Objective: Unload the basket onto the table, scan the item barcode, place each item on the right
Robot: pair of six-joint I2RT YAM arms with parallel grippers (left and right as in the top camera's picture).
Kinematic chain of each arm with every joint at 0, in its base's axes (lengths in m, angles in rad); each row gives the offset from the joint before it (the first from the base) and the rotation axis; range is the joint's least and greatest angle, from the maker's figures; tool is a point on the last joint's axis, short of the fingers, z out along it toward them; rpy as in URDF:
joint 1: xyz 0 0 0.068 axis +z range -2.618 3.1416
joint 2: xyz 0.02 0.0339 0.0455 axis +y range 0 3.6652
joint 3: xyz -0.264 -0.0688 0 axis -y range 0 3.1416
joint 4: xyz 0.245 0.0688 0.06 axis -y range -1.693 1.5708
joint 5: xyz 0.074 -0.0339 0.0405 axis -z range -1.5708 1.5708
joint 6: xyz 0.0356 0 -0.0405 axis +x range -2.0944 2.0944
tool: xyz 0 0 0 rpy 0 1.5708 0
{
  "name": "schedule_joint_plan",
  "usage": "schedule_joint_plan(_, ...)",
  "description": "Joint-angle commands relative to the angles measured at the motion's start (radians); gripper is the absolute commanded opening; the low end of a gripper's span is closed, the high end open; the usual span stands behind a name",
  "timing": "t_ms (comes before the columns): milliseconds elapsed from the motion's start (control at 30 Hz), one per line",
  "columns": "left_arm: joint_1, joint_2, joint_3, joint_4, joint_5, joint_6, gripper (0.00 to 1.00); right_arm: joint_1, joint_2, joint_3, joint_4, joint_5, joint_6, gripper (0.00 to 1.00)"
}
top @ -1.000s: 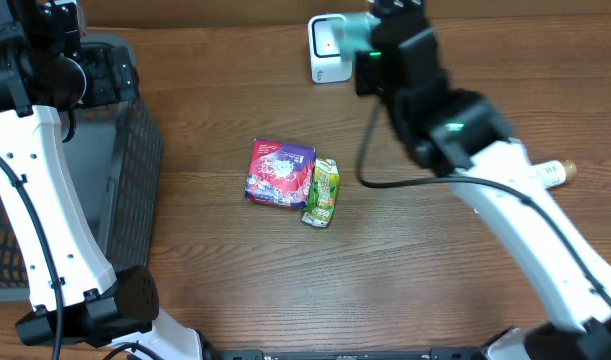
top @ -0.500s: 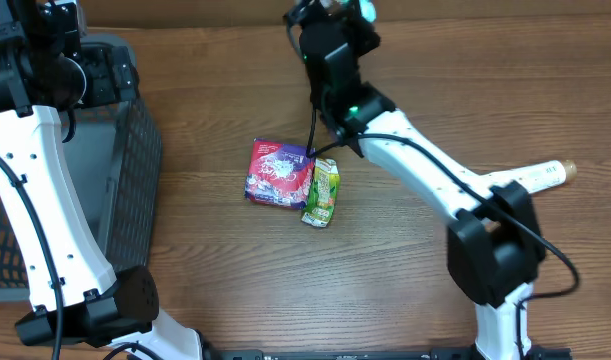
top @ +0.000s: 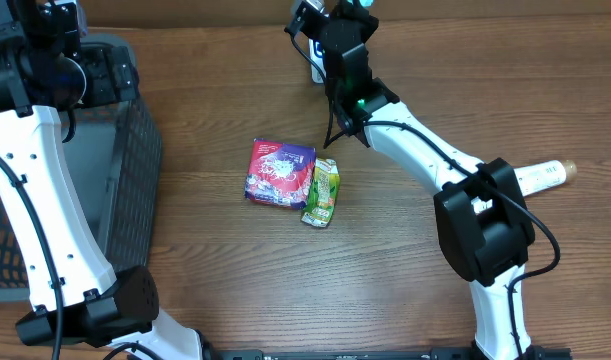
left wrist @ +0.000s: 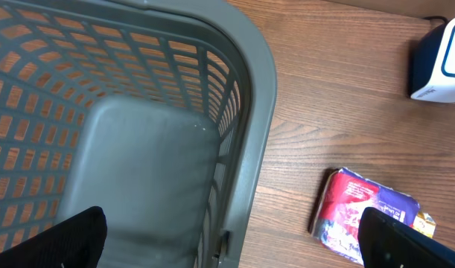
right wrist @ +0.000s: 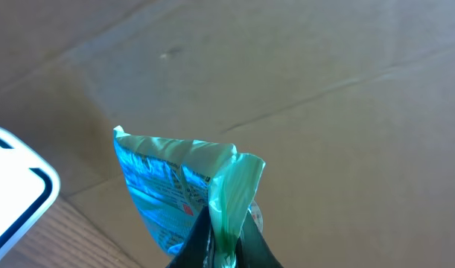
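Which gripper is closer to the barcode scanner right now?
Right. The right gripper holds a teal packet at the barcode scanner; the left gripper hovers over the gray basket.

A gray basket [left wrist: 261,126] sits left of a packet [top: 279,172] seemingly touching a carton [top: 323,192].

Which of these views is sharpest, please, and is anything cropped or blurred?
Right wrist view: teal packet sharp and bright, white scanner cropped at the left edge. Left wrist view: basket crisp. Overhead view: sharp, right arm's tip cut by the top edge.
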Motion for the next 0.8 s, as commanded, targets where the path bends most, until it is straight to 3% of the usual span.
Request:
schedule_joint_plan(0,-0.008,-0.006,0.002,0.002,0.010,0.016,1.00,0.005,0.032,0.021,0.001,-0.078,-0.018,0.04)
schedule_joint_plan(400,-0.008,-0.006,0.002,0.002,0.011,0.016,0.99,0.005,0.077,0.021,-0.032,-0.155,-0.054,0.04)
schedule_joint_plan(567,-0.008,-0.006,0.002,0.002,0.010,0.016,1.00,0.005,0.121,0.021,0.050,-0.160,-0.143,0.04)
schedule_joint_plan(767,-0.008,-0.006,0.002,0.002,0.011,0.016,1.00,-0.003,0.129,0.021,0.105,-0.163,-0.149,0.04)
